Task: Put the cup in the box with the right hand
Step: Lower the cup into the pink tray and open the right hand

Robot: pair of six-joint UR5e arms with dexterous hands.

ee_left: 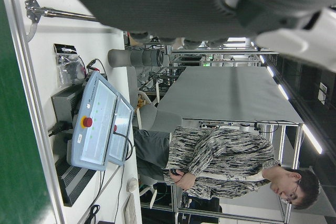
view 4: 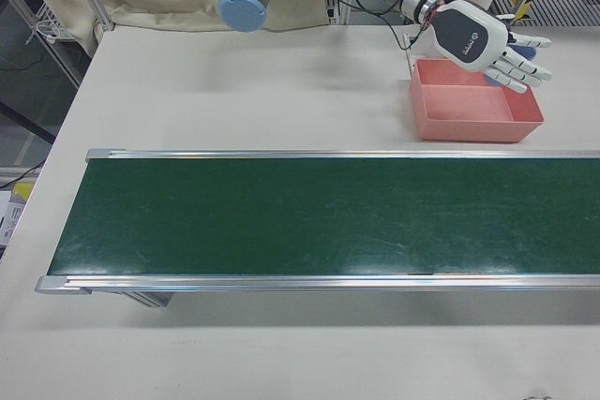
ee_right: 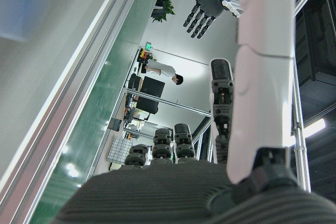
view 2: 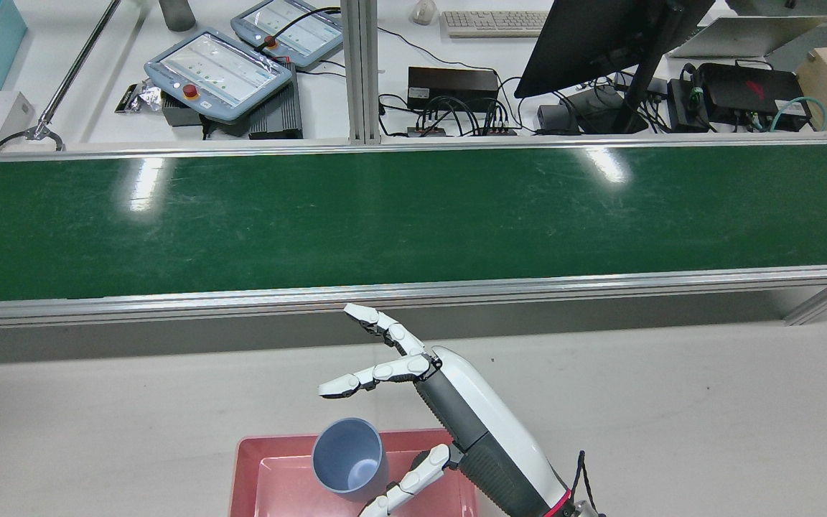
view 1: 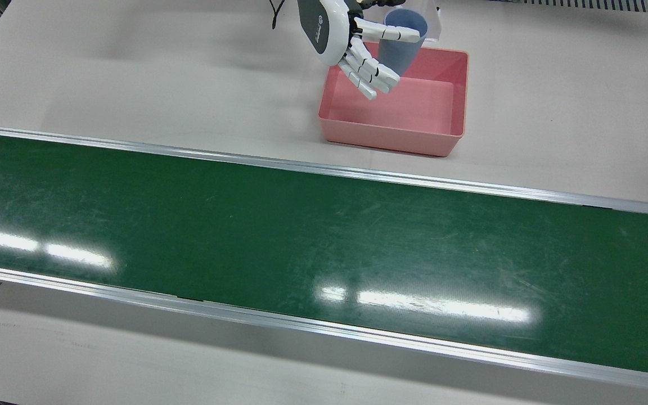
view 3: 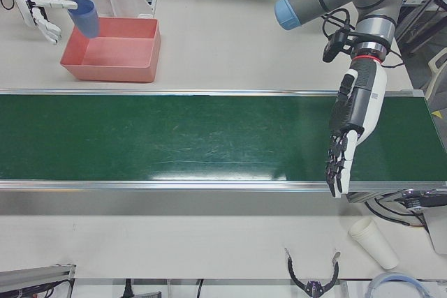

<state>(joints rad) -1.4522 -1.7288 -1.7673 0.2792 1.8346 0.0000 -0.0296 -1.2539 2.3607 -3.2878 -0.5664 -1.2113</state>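
Front view: right robot hand (view 1: 358, 45) sits over the box's (view 1: 397, 126) back-left corner, fingers (view 1: 370, 73) spread wide. Cup (view 1: 404, 48) is over the box's back wall, mouth up, tilted. One digit lies across its rim area; can't tell if it's touching. Looks like release, not a firm hold. Box sits on the tabletop (view 1: 133, 73), near the belt (view 1: 301, 247) but apart from it.

Rear view: cup (view 2: 350, 459) upright-ish inside the box (view 2: 248, 467) outline. Right robot hand (view 2: 449, 416) just beside it on the view's right, fingers splayed, nothing clamped. A lower finger (view 2: 406, 488) is close under the cup; contact unclear.

Left-front view: cup (view 3: 85, 17) at the box's (view 3: 112, 68) far-left corner, lower part in plain view. Left robot hand (view 3: 349, 130) hangs over the belt well apart, fingers straight, holds nothing.

Right-front view: right robot hand (view 4: 487, 44) hides the cup.

Doing it well, imo: keep fingers wide, lift straight up and back so that lower finger doesn't tip the cup. Cup is close to the back wall, so avoid sideways sweeps. Plenty of free tabletop on the right arm's side for the exit.
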